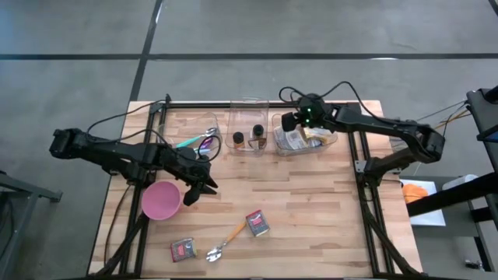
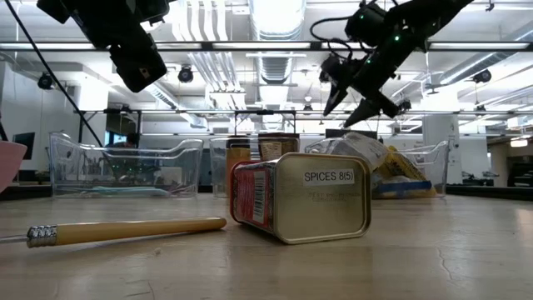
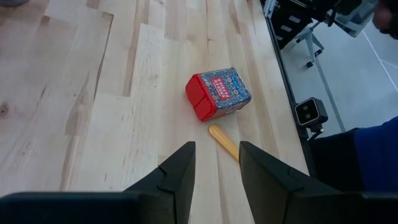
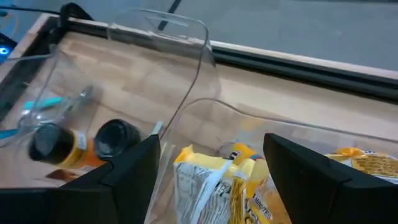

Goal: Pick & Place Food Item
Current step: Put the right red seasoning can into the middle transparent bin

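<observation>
Yellow food packets [image 4: 211,180] lie in the right-hand clear bin [image 1: 299,141] at the table's far edge. My right gripper [image 4: 211,155] hangs open just above that bin [image 1: 289,123], with nothing between its fingers. My left gripper [image 1: 204,187] hovers mostly closed over the table's middle left, beside a pink bowl [image 1: 161,200]. Its fingers [image 3: 180,174] point toward a red spice tin [image 3: 217,93], which lies on its side on the wood, and a wooden-handled spoon [image 3: 224,142].
A middle bin holds spice jars [image 4: 115,140]; a left bin [image 1: 198,140] holds utensils. A second small tin [image 1: 183,249] lies near the front edge, by the spoon [image 1: 227,239]. Bare wood shows at the table's centre and right. Black frame rails run along both sides.
</observation>
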Tool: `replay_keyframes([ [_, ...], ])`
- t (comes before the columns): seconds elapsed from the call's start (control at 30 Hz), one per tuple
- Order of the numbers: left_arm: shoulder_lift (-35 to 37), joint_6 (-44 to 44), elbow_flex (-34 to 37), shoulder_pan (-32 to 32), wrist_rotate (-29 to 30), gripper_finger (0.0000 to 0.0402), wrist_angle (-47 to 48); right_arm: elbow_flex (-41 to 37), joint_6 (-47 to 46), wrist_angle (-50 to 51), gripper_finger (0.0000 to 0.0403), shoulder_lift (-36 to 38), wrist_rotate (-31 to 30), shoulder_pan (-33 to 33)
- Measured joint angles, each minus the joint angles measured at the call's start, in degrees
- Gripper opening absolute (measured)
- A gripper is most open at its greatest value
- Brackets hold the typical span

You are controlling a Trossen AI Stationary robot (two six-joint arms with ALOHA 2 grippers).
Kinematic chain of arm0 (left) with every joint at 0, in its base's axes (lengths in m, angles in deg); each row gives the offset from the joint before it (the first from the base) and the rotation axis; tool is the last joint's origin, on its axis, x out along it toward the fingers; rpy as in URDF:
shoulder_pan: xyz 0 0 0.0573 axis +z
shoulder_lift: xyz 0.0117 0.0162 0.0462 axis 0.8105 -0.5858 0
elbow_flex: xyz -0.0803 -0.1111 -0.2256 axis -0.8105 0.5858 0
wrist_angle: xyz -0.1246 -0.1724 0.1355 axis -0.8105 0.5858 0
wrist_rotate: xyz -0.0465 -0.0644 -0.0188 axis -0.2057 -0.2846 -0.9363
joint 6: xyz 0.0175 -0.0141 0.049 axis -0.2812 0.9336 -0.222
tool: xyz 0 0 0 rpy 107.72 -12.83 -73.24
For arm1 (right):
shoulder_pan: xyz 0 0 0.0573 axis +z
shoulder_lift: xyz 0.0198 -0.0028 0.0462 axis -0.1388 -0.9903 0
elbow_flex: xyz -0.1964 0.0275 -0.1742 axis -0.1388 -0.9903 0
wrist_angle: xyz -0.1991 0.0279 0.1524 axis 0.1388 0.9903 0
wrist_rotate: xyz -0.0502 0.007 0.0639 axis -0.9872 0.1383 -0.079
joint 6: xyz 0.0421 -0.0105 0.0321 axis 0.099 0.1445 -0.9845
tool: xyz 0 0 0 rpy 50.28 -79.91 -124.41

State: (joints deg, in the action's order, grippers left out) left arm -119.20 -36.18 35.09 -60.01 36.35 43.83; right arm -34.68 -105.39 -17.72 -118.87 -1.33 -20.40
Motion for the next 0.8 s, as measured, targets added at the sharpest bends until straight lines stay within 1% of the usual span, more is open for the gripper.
replay_keyframes([
  [0.2, 0.0, 0.0, 0.0, 0.0, 0.0, 0.0132, 0.2, 0.0, 2.2, 1.8, 0.0283, 3.0, 3.4, 2.2],
  [0.33, 0.0, -0.4, 0.0, 0.0, 0.0, 0.0132, 0.2, 0.0, 2.3, 3.5, 0.0283, 4.4, 1.9, 4.4],
  [0.5, 0.0, -0.6, 0.0, 0.0, 0.0, 0.0132, 0.2, 0.0, 1.5, 4.0, 0.0279, 4.3, 1.4, 4.9],
  [0.57, 0.0, -0.6, 0.0, 0.0, 0.0, 0.0132, 0.2, 0.0, 0.2, 4.0, 0.0264, 4.1, 2.1, 5.0],
  [0.67, 0.0, -0.6, 0.0, 0.0, 0.0, 0.0132, 0.2, 0.0, 0.1, 3.9, 0.0228, 4.0, 3.5, 6.0],
  [0.8, 0.0, -0.4, 0.0, 0.0, 0.0, 0.0132, 0.2, 0.0, 0.2, 3.8, 0.0184, 4.1, 5.0, 8.9],
])
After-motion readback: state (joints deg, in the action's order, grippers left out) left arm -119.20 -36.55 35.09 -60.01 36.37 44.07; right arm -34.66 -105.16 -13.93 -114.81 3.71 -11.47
